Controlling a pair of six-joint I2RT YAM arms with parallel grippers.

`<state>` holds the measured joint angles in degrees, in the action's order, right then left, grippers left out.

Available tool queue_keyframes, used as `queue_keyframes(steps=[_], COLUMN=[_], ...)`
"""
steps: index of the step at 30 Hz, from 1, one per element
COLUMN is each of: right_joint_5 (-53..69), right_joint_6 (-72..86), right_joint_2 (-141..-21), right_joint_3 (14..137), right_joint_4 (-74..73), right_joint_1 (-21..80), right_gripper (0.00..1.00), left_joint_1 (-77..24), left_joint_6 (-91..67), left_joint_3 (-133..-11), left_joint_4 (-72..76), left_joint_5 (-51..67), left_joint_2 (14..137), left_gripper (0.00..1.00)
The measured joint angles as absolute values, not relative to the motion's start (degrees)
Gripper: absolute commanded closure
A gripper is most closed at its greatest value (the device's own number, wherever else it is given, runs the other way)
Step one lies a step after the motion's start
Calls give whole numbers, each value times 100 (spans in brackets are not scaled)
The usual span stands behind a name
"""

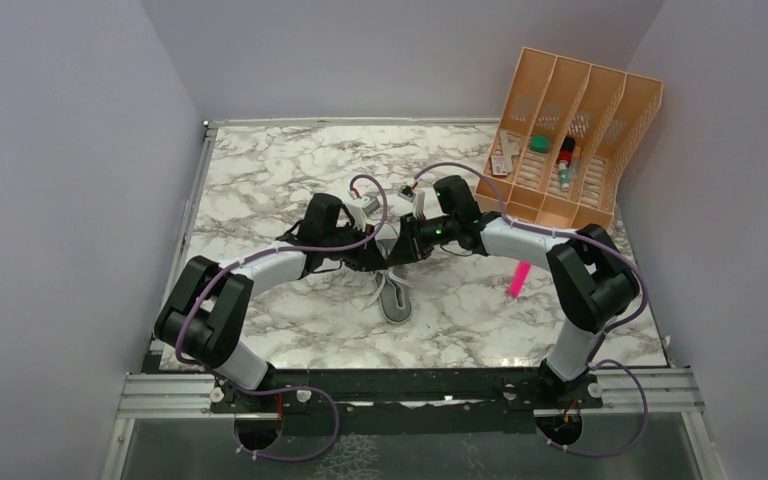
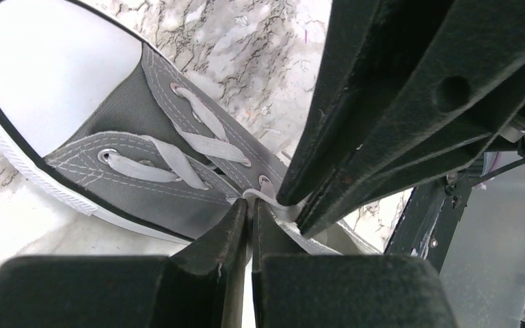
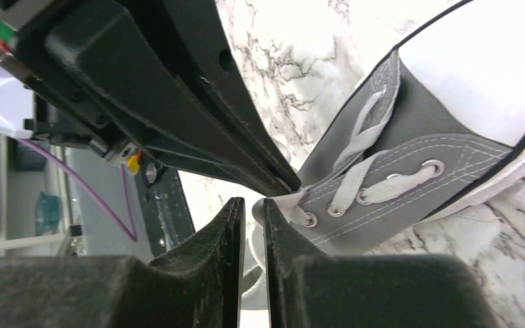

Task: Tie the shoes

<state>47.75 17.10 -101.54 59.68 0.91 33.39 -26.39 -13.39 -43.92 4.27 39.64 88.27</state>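
Note:
The grey canvas sneaker (image 1: 396, 300) lies on the marble table just in front of where my two grippers meet. Its white toe cap and crossed white laces show in the left wrist view (image 2: 130, 130) and the right wrist view (image 3: 410, 130). My left gripper (image 2: 251, 203) is shut on a white lace (image 2: 265, 197) at the top eyelets. My right gripper (image 3: 253, 202) is nearly closed, pinching the white lace (image 3: 284, 200) at the same spot. From above, the left gripper (image 1: 378, 256) and right gripper (image 1: 402, 250) are tip to tip over the shoe's laces, leaving most of its opening in view.
An orange slotted organiser (image 1: 570, 140) with small items stands at the back right. A pink object (image 1: 519, 279) lies on the table by the right arm. Grey walls close in on the left, back and right sides.

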Motion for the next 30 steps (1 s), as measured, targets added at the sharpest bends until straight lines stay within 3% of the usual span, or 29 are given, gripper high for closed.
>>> queue_keyframes(steps=[23, 30], right_joint_5=[5107, 4888], right_joint_6=[2596, 2552], right_joint_2=[-10130, -9883], right_joint_3=[5690, 5736], right_joint_4=[821, 143], right_joint_1=[3339, 3183], right_gripper=[78, 65], left_joint_1=[-2679, -2714], left_joint_6=[-2370, -2397], left_joint_3=[-3754, -3686], left_joint_4=[1741, 1765], left_joint_5=[3920, 3913], left_joint_2=[8729, 8602], left_gripper=[98, 98])
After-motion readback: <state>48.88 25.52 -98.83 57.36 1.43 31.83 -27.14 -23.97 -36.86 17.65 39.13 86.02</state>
